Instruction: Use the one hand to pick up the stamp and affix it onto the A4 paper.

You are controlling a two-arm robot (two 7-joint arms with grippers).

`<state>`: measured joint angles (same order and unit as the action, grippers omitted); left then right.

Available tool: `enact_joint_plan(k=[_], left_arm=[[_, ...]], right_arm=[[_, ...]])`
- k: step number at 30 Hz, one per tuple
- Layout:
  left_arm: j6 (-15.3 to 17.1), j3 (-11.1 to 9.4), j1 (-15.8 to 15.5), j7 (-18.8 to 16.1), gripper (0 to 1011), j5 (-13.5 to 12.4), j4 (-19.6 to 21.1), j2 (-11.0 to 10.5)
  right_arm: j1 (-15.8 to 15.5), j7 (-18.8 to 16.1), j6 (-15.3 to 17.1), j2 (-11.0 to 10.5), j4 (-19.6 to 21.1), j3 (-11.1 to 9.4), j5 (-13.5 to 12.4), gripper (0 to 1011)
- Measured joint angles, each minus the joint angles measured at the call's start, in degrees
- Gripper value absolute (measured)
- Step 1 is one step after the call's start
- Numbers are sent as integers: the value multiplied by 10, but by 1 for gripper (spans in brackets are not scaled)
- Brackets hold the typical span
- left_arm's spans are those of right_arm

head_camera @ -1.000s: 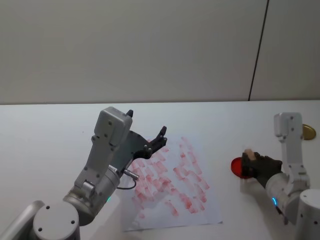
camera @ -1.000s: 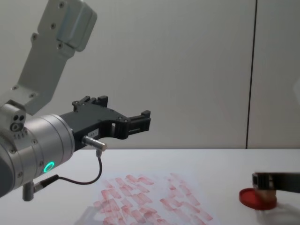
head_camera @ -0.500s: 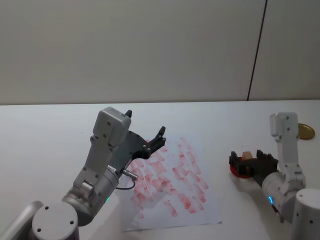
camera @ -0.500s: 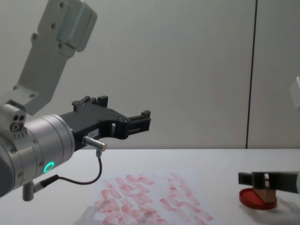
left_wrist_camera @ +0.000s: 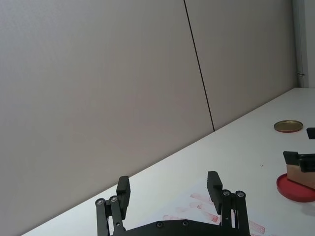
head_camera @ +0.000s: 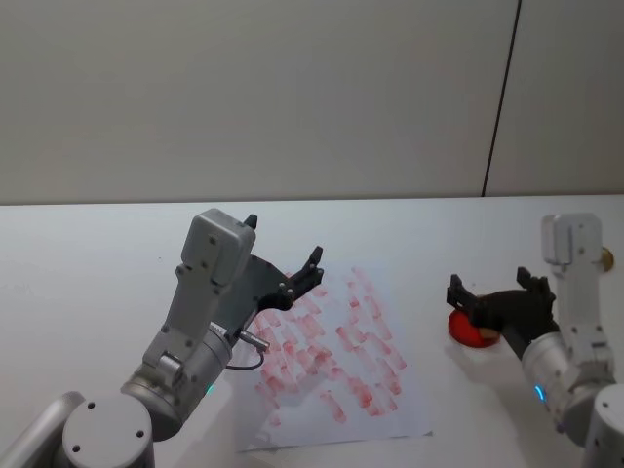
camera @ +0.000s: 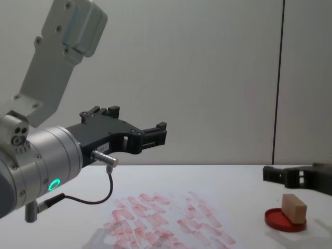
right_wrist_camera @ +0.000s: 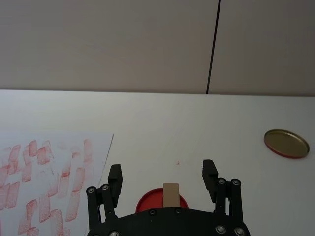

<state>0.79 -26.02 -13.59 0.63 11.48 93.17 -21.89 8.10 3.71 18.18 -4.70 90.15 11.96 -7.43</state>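
Since half a second ago the right gripper [camera: 298, 176], black and two-fingered on its blue-ringed silver arm, has lifted off the small tan wooden stamp [camera: 293, 208] and now hangs above it with fingers spread wide, holding nothing.

At the table's left, the left gripper [head_camera: 314, 271] on the green-ringed arm idles, raised above the near-left part of the white A4 paper [head_camera: 390, 292] with its pinkish-red stamp marks, its fingers wide apart.

Near the right edge, the stamp stands on the flat round red ink pad [camera: 284, 220].

The step in hand looks like inking or regrasping. Next the gripper should drop straight down, straddle the block, close on its sides and carry it left to the sheet.
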Motion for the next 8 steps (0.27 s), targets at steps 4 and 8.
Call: enact_joint_plan(k=[4,8], left_arm=[[0,0,0,0,993,0,0,0],[0,0,0,0,993,0,0,0]], right_arm=[[-17,-2,-22,-8,25,0,9,1001],[-33,-3,-40,-15,46,0,16,1001]])
